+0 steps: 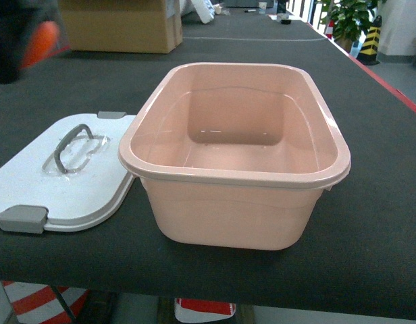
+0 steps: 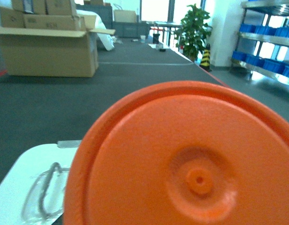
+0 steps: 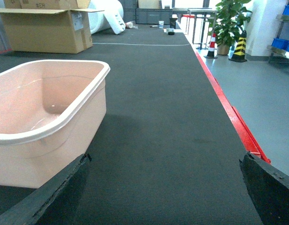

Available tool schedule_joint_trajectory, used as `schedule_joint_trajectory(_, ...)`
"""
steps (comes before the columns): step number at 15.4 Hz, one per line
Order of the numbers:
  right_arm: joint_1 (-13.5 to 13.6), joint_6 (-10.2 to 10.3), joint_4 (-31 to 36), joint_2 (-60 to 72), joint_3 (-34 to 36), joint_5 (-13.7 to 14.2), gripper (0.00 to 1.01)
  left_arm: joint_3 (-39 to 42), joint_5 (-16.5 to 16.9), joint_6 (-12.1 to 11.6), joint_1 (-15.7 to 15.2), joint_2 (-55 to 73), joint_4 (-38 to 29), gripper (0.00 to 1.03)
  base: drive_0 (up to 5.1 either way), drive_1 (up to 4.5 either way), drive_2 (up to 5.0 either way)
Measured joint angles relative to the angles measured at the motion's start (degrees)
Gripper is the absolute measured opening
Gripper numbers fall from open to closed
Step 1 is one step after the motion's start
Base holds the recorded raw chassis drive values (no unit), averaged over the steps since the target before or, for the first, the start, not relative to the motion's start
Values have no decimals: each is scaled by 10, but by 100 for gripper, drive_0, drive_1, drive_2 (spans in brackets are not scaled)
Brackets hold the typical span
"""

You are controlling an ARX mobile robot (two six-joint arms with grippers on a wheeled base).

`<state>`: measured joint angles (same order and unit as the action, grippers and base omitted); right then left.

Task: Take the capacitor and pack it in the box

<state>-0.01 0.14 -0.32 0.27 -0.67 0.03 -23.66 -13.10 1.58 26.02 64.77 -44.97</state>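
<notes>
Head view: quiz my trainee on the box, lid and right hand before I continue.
1. True or false: nothing shows inside the box.
2. The lid lies: A) shut on the box; B) flat on the table, left of the box in the head view; C) on a shelf.
3. Fill in: the right hand is ____, with nothing between its fingers.
Key: 1 true; 2 B; 3 open.

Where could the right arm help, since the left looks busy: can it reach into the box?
Probably yes. The box sits open, lid off to its left, and the right end effector is open with only bare table between.
</notes>
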Motion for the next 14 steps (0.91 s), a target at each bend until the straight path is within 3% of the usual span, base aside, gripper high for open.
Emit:
schedule_joint_trajectory(3, 0, 0, 0, 0, 0, 0, 98, -204, -22, -1, 59, 236, 18, 44, 0, 0, 0)
schedule_joint_trajectory(5, 0, 0, 0, 0, 0, 0, 98, -322, -32, 1, 66, 347, 62, 44, 0, 0, 0)
schedule_joint_trajectory(7, 0, 0, 0, 0, 0, 0, 98, -379, -36, -1, 64, 411, 77, 44, 0, 0, 0)
schedule_joint_trajectory(12, 0, 0, 0, 0, 0, 0, 98, -376, -35, -7, 44, 419, 52, 100, 0, 0, 0)
schedule_joint_trajectory(14, 0, 0, 0, 0, 0, 0, 98, -349, -27, -12, 29, 401, 41, 98, 0, 0, 0)
